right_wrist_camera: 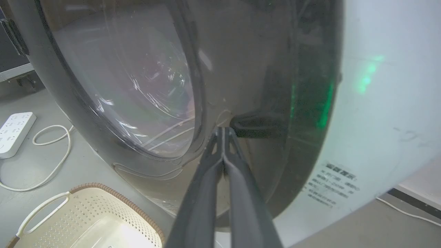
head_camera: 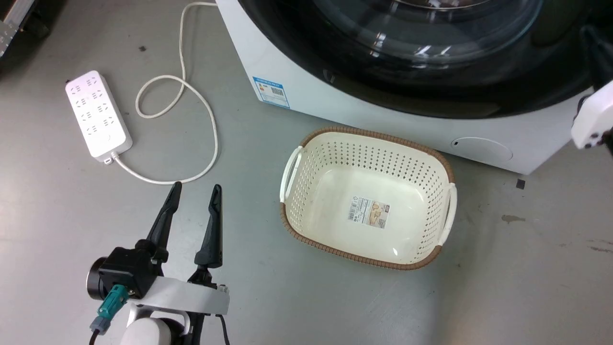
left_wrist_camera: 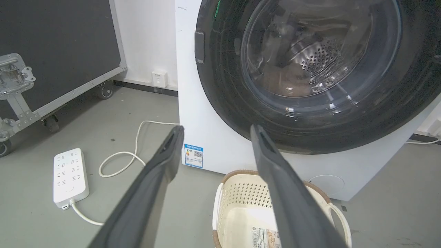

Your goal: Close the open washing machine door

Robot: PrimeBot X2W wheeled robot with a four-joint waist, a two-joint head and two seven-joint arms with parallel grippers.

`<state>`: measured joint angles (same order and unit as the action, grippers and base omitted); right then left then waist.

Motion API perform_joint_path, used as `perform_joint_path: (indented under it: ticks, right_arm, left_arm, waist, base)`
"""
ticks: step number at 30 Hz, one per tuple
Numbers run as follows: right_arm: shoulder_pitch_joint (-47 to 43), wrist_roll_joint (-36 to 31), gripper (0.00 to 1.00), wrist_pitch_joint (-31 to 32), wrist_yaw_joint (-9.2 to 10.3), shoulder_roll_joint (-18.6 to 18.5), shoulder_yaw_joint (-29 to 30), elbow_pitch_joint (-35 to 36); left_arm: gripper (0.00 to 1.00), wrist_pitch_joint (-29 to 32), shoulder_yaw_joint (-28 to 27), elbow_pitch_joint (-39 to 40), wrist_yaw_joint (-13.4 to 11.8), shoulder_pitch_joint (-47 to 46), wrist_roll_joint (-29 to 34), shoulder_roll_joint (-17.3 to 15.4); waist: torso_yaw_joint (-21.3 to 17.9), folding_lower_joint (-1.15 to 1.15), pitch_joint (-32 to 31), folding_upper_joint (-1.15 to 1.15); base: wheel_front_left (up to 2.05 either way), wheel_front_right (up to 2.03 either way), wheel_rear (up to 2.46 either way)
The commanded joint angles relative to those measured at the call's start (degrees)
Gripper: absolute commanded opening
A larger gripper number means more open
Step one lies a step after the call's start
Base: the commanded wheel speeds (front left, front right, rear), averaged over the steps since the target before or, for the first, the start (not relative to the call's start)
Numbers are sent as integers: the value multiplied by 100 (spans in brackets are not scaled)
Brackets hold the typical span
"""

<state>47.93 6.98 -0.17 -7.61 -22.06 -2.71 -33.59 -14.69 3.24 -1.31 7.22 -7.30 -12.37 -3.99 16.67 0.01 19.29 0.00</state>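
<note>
Floor (head_camera: pixel 335 306): basket (head_camera: pixel 364 158), power strip (head_camera: pixel 98 115), washing machine (head_camera: pixel 335 103)

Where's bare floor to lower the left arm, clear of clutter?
Bare floor lies between the left gripper and the basket, and right of the basket by the washing machine. Crowded: the power strip and its looped cord, ahead of the gripper.

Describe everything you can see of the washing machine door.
The washing machine door is large and round: a thick glossy black rim, seemingly plastic, around a bulging clear glass bowl through which the perforated steel drum shows. A small grey tab sits on its rim. It lies against the white washing machine, apparently closed. The shut right pincer seems to touch its rim.
</note>
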Motion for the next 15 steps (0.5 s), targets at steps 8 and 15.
perform_joint_path:
  ticks: [8,15]
  right_arm:
    - [431,-220,0,-333,12,126,160,-611]
    - [-103,68,100,-834,12,420,-202,-765]
  left_arm:
    - [100,-30,-21,-28,26,-92,-24,34]
    - [100,-30,-93,-130,26,49,-20,-17]
  waist:
    - [-103,-1,-81,0]
    - [-429,-1,-570,0]
  base:
    - [0,0,0]
    - [0,0,0]
